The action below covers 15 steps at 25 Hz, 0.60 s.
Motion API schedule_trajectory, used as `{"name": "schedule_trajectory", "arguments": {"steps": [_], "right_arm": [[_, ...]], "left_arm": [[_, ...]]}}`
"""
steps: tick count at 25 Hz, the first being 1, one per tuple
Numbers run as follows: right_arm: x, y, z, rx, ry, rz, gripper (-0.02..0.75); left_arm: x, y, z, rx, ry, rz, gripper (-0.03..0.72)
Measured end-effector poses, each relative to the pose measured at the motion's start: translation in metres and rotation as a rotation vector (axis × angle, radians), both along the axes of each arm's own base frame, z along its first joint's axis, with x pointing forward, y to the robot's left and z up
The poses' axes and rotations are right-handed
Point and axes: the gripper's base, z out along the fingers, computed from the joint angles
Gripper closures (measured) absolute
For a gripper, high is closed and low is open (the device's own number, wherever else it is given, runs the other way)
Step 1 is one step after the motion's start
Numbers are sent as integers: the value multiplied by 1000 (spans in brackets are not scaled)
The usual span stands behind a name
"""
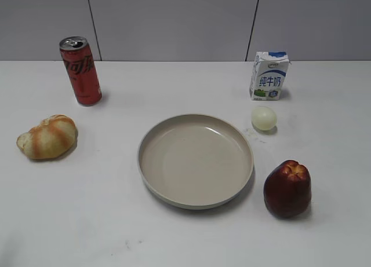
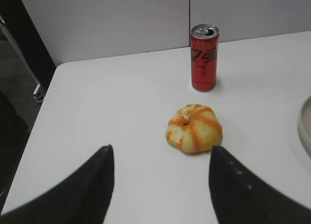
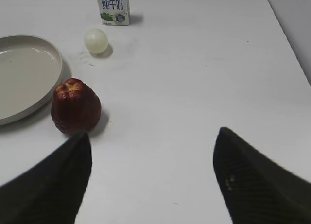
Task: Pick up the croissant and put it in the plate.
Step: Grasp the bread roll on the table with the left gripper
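Note:
The croissant (image 1: 47,137) lies on the white table at the left, golden-tan with orange stripes. It also shows in the left wrist view (image 2: 195,128), just beyond my left gripper (image 2: 160,153), which is open and empty with its right finger close to the pastry. The plate (image 1: 152,189) sits empty in the middle of the table; its rim shows in the left wrist view (image 2: 306,124) and the right wrist view (image 3: 54,83). My right gripper (image 3: 153,141) is open and empty over bare table. Neither gripper shows in the exterior view.
A red soda can (image 1: 80,70) stands behind the croissant. A milk carton (image 1: 269,76) stands at the back right, a small pale ball (image 1: 264,118) in front of it. A dark red apple (image 1: 287,188) stands right of the plate. The table's left edge (image 2: 36,131) is near the left gripper.

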Motion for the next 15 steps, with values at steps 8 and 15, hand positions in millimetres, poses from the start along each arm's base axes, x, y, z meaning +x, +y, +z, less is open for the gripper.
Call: {"name": "schedule_trajectory", "arguments": {"steps": [8,15], "right_arm": [[0,0,0,0,0,0,150],[0,0,0,0,0,0,150]], "left_arm": [[113,-8,-7,75,253,-76,11],[211,-28,-36,131,490,-253,-5]]}}
